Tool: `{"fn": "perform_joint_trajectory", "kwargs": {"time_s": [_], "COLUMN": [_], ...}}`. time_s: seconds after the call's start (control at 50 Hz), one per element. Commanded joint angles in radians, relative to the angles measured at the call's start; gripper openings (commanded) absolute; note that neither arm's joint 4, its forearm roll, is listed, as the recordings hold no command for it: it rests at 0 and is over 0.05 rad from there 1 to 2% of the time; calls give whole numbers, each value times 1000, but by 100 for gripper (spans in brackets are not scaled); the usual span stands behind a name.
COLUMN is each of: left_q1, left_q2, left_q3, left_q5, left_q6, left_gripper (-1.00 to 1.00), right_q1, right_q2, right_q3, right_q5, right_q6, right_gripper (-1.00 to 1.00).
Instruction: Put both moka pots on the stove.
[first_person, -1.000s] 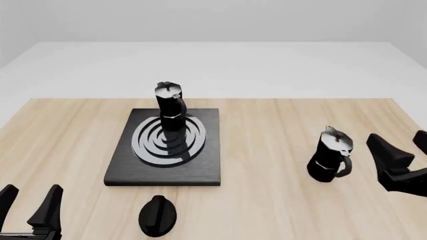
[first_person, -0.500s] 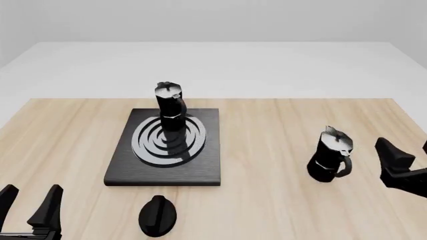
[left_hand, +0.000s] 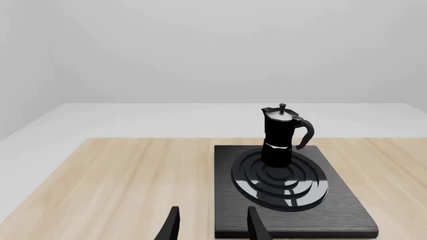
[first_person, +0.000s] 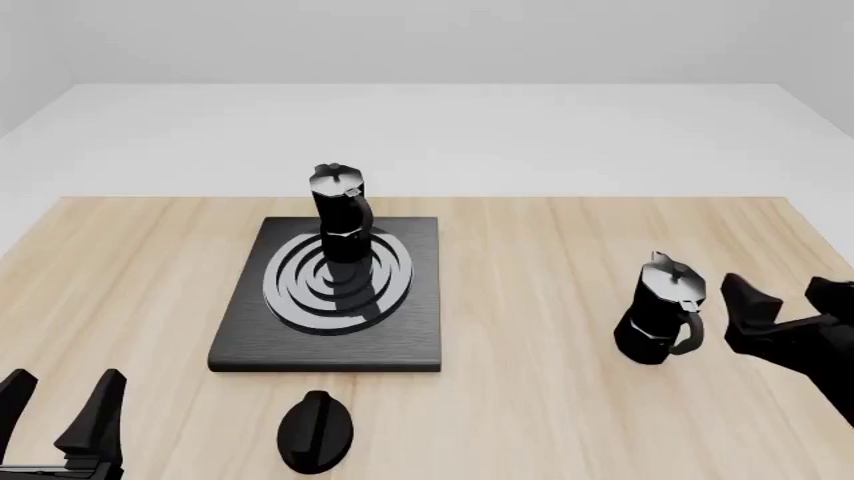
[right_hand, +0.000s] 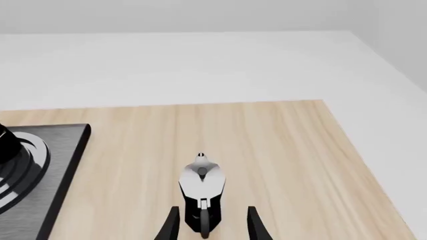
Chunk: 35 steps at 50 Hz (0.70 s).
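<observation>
Standing upright on the stove (first_person: 326, 335), the first pot (first_person: 340, 213) sits on the far part of the silver ring burner (first_person: 336, 280). From the left wrist view the same pot (left_hand: 281, 136) shows its handle to one side and its lid knob on top, with the stove (left_hand: 293, 220) spread under it.

The second pot (first_person: 661, 322) stands upright on the bare wooden table (first_person: 534, 280), well apart from the stove toward the right side. Its silver lid faces up and its handle points toward the near edge. It is not on the stove.

The right gripper (first_person: 787, 310) is just beside this pot, on its right, with its fingers spread and nothing between them in the front view. In the right wrist view the pot (right_hand: 201, 190) stands directly ahead, its handle lying in the gap between the two fingertips (right_hand: 171, 227); whether they touch it I cannot tell.

The left gripper (first_person: 60, 405) is at the near left corner, fingers spread and holding nothing, well apart from both pots.

A flat black knob (first_person: 315, 430) lies on the table just in front of the stove's near edge.
</observation>
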Motion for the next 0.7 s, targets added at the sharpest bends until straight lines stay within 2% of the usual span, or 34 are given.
{"fn": "perform_joint_trajectory", "kwargs": {"time_s": [0.02, 0.7], "left_q1": [0, 0], "left_q2": [0, 0], "left_q3": [0, 0], "left_q5": [0, 0], "left_q6": [0, 0], "left_gripper": [100, 100], "right_q1": [3, 23], "right_q2": [84, 277], "right_q3": [19, 38], "right_q5": [-82, -242], "right_q6": [0, 0], "right_gripper": [100, 100]}}
